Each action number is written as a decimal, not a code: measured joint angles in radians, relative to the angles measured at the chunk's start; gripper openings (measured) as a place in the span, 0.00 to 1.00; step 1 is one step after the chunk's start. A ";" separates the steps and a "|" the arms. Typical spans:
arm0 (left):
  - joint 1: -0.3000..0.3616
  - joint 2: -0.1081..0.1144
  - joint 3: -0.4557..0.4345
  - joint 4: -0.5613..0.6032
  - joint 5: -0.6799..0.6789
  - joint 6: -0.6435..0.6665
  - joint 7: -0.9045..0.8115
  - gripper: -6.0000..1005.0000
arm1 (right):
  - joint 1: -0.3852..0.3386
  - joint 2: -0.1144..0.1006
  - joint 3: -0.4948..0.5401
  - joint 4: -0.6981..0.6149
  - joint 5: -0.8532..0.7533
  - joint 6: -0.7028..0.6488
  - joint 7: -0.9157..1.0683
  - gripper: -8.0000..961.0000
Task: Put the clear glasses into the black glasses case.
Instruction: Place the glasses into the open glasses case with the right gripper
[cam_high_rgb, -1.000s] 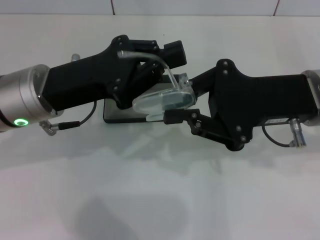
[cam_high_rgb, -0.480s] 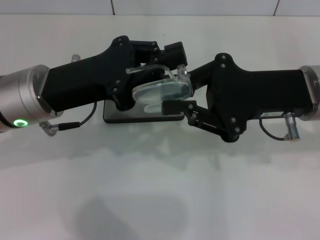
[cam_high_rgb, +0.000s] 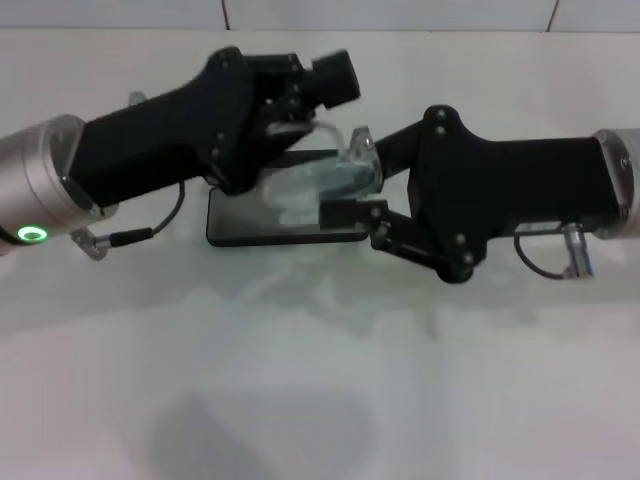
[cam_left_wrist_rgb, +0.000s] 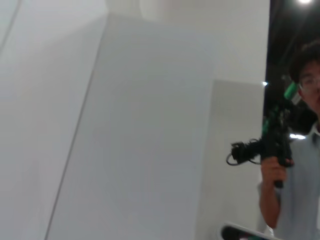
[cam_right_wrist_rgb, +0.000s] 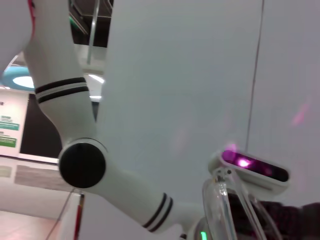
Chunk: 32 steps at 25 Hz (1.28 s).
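Where the 2 arms meet over the white table (cam_high_rgb: 320, 380), the clear glasses (cam_high_rgb: 320, 185) are held high above the open black glasses case (cam_high_rgb: 285, 230). The right gripper (cam_high_rgb: 350, 185) grips their right end. The left gripper (cam_high_rgb: 275, 135) is there too; its fingers are nearly closed.

The clear glasses (cam_high_rgb: 318, 185) look like smooth, glossy see-through plastic, their curved lens catching pale highlights; in the right wrist view the same clear plastic (cam_right_wrist_rgb: 225, 212) shows bright edges. The black glasses case (cam_high_rgb: 240, 228) has a smooth, faintly shiny black surface with a thin light rim. Both the left end effector (cam_high_rgb: 290, 120) and the right end effector (cam_high_rgb: 355, 190) are matt black hard plastic, with small bright metal screws. Behind each sits a brushed silver metal cuff (cam_high_rgb: 45, 180). The table (cam_high_rgb: 320, 380) is smooth, white and slightly reflective.
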 joint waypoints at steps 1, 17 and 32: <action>0.002 0.001 -0.003 0.000 -0.005 -0.003 0.000 0.05 | 0.000 0.000 -0.001 0.000 -0.001 -0.009 -0.001 0.12; 0.195 0.066 -0.098 0.086 0.034 -0.008 -0.006 0.05 | 0.040 -0.021 0.124 -0.034 -0.180 0.089 0.313 0.13; 0.290 0.047 -0.161 0.280 0.536 -0.014 -0.064 0.05 | 0.451 0.003 0.099 -0.092 -0.969 0.204 0.958 0.14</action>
